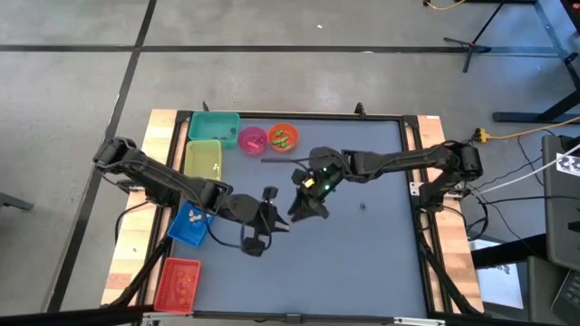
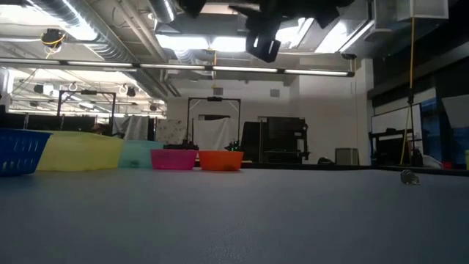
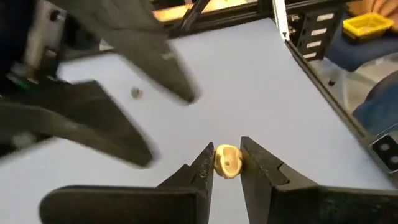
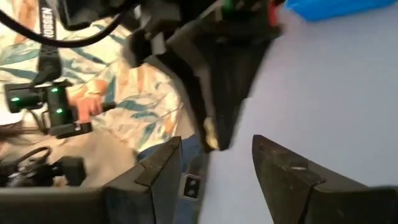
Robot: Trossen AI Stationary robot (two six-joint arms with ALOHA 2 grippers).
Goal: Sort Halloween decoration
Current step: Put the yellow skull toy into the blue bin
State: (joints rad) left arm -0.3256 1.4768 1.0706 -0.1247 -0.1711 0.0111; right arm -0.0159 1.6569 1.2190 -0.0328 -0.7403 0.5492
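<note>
Handover mid-table: left gripper [image 3: 227, 163] pinches a pale trinket [image 3: 227, 160]; right gripper [image 1: 308, 205], wide, at its 3 o'clock. Next: bin it.

Two dark jointed arms with black cables, green lights on the right pincer [image 1: 304, 201].

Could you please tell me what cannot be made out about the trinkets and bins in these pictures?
- High view: the trinket between the left gripper jaws is too small to see; only the wrist views show the cream trinket.
- High view: the red bin contents are too small to identify.
- Low view: the grey speck is too small to name.
- Right wrist view: the blue bin is cut off by the edge.
</note>
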